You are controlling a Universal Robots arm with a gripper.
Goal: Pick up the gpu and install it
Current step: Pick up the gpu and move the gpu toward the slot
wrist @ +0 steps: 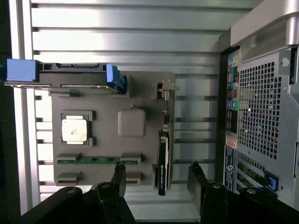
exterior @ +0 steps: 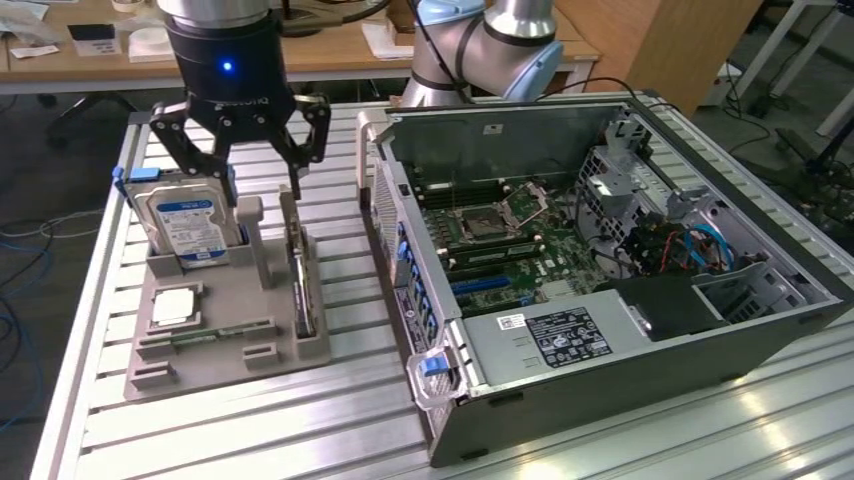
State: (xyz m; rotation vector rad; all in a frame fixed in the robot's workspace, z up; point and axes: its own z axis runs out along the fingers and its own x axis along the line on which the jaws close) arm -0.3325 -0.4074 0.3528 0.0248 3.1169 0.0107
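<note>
Your claw point(exterior: 260, 185) is spread wide with nothing in it, hanging over the grey parts tray point(exterior: 251, 290) at the end where the hard drive point(exterior: 187, 225) stands upright in its slot. The gpu point(exterior: 306, 295) sits on edge in the slot along the tray's side nearest the open PC case point(exterior: 747, 300), untouched. In the wrist view the gpu point(wrist: 162, 161) lines up between the claw's point(wrist: 156, 182) two fingers point(wrist: 117, 179). The tray also holds a CPU point(exterior: 174, 308) lying flat and a green memory stick point(exterior: 200, 336). Inside the case you've got the motherboard point(exterior: 514, 250) and a labelled power supply point(exterior: 561, 335). Everything sits on the slatted metal tabletop point(exterior: 267, 430).
</note>
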